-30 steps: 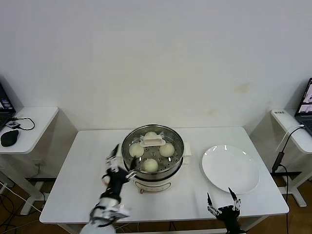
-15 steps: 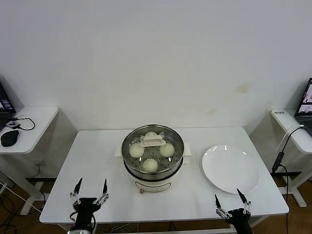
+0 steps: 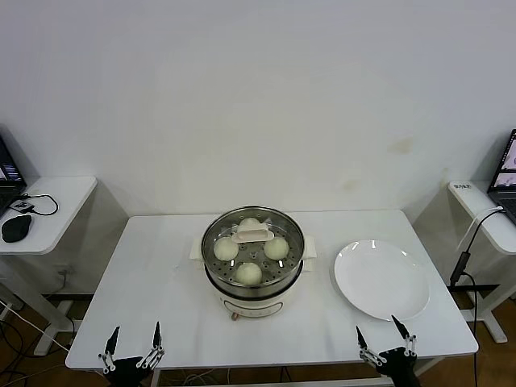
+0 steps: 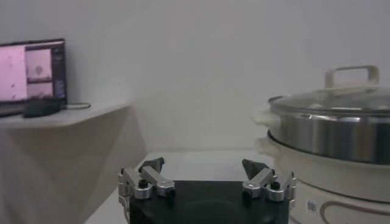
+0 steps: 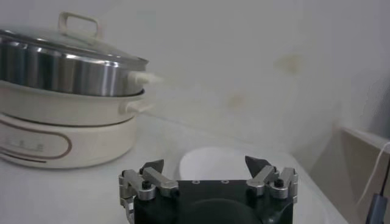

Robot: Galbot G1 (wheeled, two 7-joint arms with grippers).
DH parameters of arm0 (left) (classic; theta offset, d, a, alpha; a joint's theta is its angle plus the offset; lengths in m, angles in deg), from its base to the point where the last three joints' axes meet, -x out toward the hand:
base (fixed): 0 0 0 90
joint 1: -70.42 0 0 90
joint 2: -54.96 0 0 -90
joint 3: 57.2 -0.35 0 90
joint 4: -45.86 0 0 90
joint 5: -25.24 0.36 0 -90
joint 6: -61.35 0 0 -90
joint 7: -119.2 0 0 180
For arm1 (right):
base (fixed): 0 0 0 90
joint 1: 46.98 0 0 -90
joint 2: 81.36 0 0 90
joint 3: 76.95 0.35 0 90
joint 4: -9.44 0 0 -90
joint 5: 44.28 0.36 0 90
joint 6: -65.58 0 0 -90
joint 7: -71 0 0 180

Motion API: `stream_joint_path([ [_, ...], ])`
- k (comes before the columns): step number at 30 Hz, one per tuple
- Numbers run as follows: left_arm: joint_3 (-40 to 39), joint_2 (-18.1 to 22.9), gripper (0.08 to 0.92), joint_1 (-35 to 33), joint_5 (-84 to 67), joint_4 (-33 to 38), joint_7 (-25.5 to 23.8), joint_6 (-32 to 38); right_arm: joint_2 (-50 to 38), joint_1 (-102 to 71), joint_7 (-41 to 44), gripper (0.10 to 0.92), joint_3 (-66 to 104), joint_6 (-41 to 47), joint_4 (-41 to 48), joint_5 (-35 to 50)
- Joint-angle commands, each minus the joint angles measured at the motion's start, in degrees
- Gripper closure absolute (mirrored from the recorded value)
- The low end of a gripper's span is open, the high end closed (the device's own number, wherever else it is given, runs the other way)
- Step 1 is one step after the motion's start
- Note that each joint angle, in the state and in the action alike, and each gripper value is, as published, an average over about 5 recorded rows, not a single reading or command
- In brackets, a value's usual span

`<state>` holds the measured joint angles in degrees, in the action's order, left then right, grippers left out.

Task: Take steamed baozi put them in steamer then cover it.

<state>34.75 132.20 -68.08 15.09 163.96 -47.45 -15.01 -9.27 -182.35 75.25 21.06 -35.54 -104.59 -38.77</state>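
Since the cover [image 3: 252, 244] already sits on the steamer [image 3: 252, 278], nothing needs gripping. Its glass looks fragile, best taken by the bar handle [image 3: 252, 234]. The left gripper [image 3: 131, 358] and right gripper [image 3: 386, 348], jaws spread, hold nothing, well short of it.

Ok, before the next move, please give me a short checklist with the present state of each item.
1. Four steamed baozi inside the steamer: ok.
2. Cover seated on the steamer: ok.
3. Left gripper open, at the table's near edge, clear of the steamer: ok.
4. Right gripper open, at the near edge, holding nothing: ok.
5. Plate empty: ok.
6. Steamer switched on: cannot tell.
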Motion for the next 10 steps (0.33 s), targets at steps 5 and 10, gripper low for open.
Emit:
stream_joint_path([
  [5,0.6,-0.2,0.177,-2.9,-2.2,0.0,-1.0,1.6,-4.0,-2.2,0.2,0.202,-0.9,2.5,-0.8,4.5],
  [10,0.4,-0.4,0.177,-3.0,-2.2,0.2,-1.1,0.7,-4.5,-2.5,0.2,0.203,-0.8,3.5,-1.5,5.4],
])
